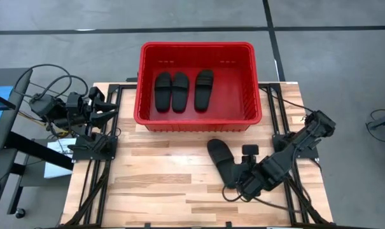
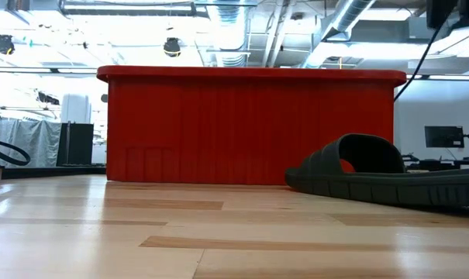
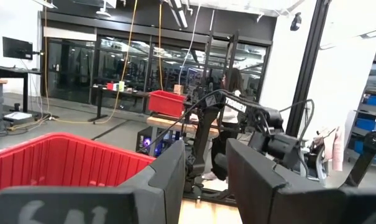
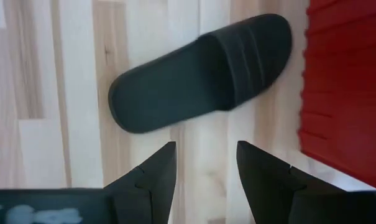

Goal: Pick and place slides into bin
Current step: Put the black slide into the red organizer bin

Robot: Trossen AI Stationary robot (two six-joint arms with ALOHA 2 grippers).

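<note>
Slides in bin: three black slides (image 1: 182,90) are seen lying side by side on the floor of the bin (image 1: 196,121), toward its left and middle.
Slide on table: the fourth slide (image 1: 221,161) lies flat on the wooden table (image 1: 154,184), in front of the bin's near wall and apart from it, sole down, strap end toward the bin.
Bin: the red bin is set at the far edge of the table, upright, with free room left to the right of the three slides.
Right gripper: the right gripper (image 4: 202,163) is moving well above the table just beside the heel end of the last slide; its fingers are apart and nothing is held between them.
Left gripper: the left gripper (image 3: 203,174) is parked at the table's left edge beside the bin, fingers apart and empty.
Step in hand: the approach to the last slide is judged to be under way; three of four are placed.
Next move: the open fingers would need to be brought over the slide's edge or strap, closed, and the slide lifted clear of the bin's rim before release into the free space.
</note>
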